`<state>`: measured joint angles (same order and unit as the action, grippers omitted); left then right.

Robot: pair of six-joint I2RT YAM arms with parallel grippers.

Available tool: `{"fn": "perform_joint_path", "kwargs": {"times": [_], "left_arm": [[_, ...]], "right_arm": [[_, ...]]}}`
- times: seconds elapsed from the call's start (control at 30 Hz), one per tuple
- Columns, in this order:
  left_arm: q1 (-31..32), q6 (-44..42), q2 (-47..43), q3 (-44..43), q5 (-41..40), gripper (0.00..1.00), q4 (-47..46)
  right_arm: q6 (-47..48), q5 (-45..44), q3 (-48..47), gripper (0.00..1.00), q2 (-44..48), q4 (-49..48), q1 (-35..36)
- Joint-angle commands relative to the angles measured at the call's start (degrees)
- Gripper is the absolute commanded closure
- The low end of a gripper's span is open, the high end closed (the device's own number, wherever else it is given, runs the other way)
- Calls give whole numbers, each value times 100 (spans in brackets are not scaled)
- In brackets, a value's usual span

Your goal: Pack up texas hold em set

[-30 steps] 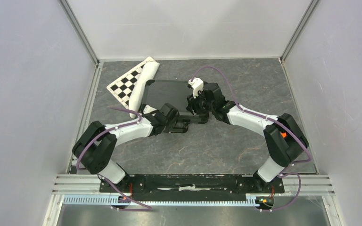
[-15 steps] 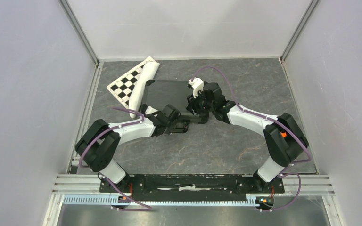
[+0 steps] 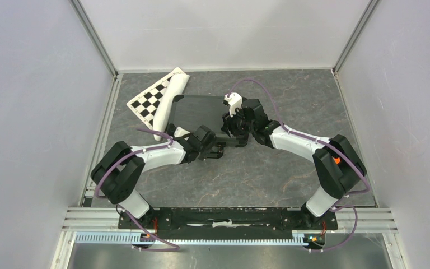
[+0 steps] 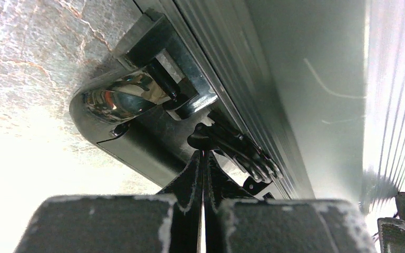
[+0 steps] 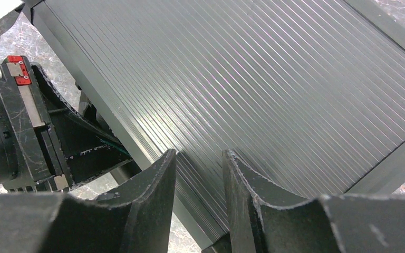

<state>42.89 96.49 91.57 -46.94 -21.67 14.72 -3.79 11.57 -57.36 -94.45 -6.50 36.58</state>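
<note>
The black case [image 3: 196,109] of the texas hold em set lies closed on the table, its ribbed lid [image 5: 253,79] facing up. My left gripper [image 3: 218,150] is at the case's front edge and is shut, its tips [image 4: 204,155] touching a black latch piece [image 4: 237,150] beside a chrome fitting [image 4: 121,100]. Nothing shows between its fingers. My right gripper [image 3: 230,128] sits over the lid's near edge, jaws partly open [image 5: 198,158] with nothing between them. Chips, cards and dice are out of view.
A black-and-white checkered board [image 3: 150,100] lies at the back left, with a white rolled piece [image 3: 171,101] along the case's left side. Grey walls and metal rails [image 3: 103,123] close in the table on three sides.
The left arm's elbow has crept slightly to the right and its gripper has edged closer to the case front. The right arm and the case have not moved.
</note>
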Motion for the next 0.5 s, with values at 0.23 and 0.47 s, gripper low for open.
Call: {"fn": "perform_joint_path", "kwargs": {"times": [0.23,0.47], "left_arm": [[-149,757,-325,9,-1206,98,792],[-150,757,-202,51,-1002,98,350]], "right_arm": [[-100,-2,278,57,-292,984,-23],[-75,18,298,57,-269,997,-23]]}}
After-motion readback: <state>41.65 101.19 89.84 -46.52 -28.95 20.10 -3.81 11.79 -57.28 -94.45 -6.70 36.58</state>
